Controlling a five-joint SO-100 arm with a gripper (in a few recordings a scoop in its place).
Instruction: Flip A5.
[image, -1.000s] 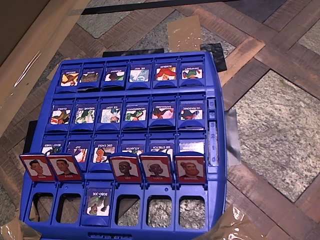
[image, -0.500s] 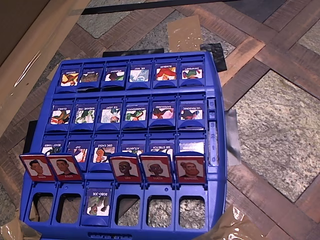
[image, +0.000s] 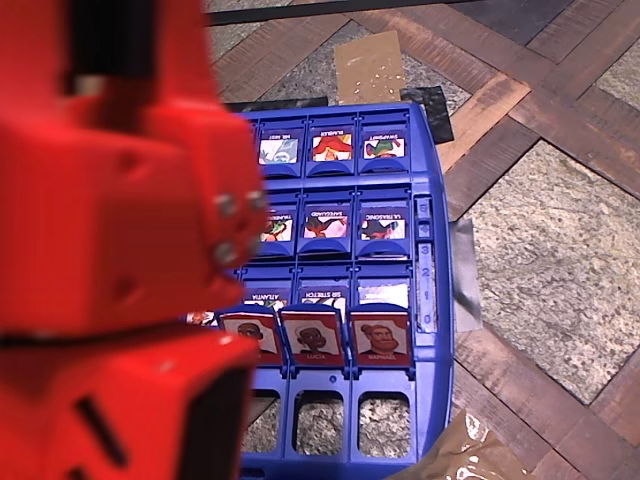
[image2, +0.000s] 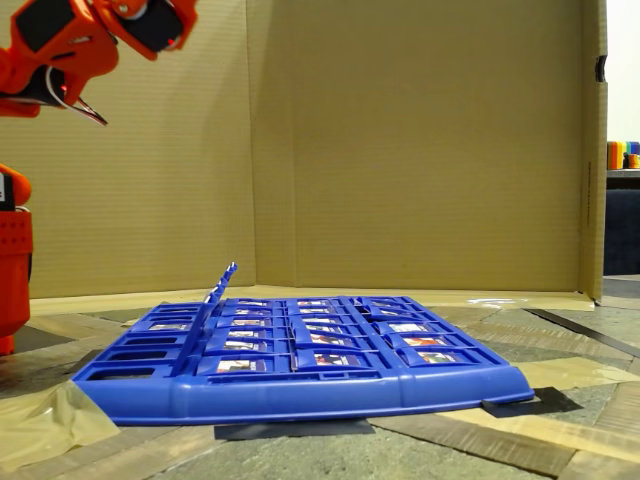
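A5 (image: 381, 337) stands upright at the right end of the board's near row, red-framed with a broad-faced, brown-haired man's portrait. To its left stand the red tiles LUCIA (image: 312, 338) and LEO (image: 250, 335). My red arm (image: 110, 240) hangs close under the overhead camera and hides the board's left half. In the fixed view the arm's gripper end (image2: 150, 22) sits high at the upper left, far above the blue board (image2: 300, 390). I cannot tell whether it is open or shut. The raised tiles (image2: 218, 285) show edge-on there.
The blue board (image: 440, 300) lies flat on a patterned floor, held by tape patches (image: 368, 65) and dark strips. A tall cardboard wall (image2: 400, 150) stands behind it. The arm's base (image2: 12, 260) is at the left.
The red arm has swung into the overhead view and now covers the board's left half. The visible tiles stand as before.
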